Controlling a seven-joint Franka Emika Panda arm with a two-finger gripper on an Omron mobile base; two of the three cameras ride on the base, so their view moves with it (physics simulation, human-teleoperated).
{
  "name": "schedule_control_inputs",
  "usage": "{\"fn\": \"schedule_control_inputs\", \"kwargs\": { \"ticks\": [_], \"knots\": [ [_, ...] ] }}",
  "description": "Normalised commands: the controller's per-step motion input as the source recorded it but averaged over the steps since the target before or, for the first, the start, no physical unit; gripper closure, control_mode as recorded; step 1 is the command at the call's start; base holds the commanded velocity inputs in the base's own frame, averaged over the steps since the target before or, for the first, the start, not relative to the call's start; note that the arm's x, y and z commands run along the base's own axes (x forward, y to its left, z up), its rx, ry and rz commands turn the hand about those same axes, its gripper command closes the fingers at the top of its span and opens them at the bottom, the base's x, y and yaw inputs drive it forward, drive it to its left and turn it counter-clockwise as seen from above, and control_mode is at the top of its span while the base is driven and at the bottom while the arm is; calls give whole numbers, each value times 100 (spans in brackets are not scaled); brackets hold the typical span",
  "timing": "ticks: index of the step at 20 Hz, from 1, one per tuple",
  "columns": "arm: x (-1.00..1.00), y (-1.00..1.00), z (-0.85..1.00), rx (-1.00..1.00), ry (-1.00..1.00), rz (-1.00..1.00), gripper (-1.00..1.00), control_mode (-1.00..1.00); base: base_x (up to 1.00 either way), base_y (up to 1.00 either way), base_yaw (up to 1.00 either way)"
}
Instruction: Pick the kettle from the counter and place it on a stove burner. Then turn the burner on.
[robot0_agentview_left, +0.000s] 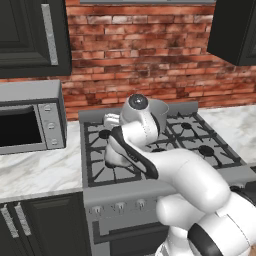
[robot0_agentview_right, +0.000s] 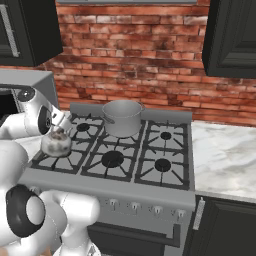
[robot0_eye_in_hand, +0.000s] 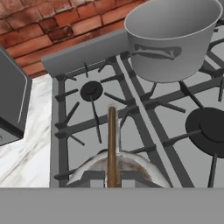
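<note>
Metal and slick, the kettle (robot0_agentview_right: 56, 143) hung over the stove burner (robot0_eye_in_hand: 131, 168) at seven o'clock from the pot (robot0_agentview_right: 122, 118), my fingers (robot0_eye_in_hand: 92, 178) clenched on its thin, stiff handle (robot0_eye_in_hand: 112, 144).

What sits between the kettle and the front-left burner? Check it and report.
Nothing visible does. The kettle is already over the stove's front-left grate, so the front-left burner lies directly under it. The pot stands further back on the stove, off that path. Whether the kettle rests on the grate is unclear.
</note>
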Motion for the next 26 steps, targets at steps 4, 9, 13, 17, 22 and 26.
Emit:
{"fn": "schedule_control_inputs", "kwargs": {
  "ticks": [4,9,13,17,22,26],
  "knots": [
    [30,1,0,0,0,-5,100,-100,0,0,0],
    [22,7,0,0,0,-4,100,-100,0,0,0],
    [16,17,0,0,0,-4,100,-100,0,0,0],
    [16,14,-2,0,0,-3,100,-100,0,0,0],
    [9,0,-9,0,0,0,100,-100,0,0,0],
    [6,0,-10,0,-2,0,100,-100,0,0,0]
  ]
}}
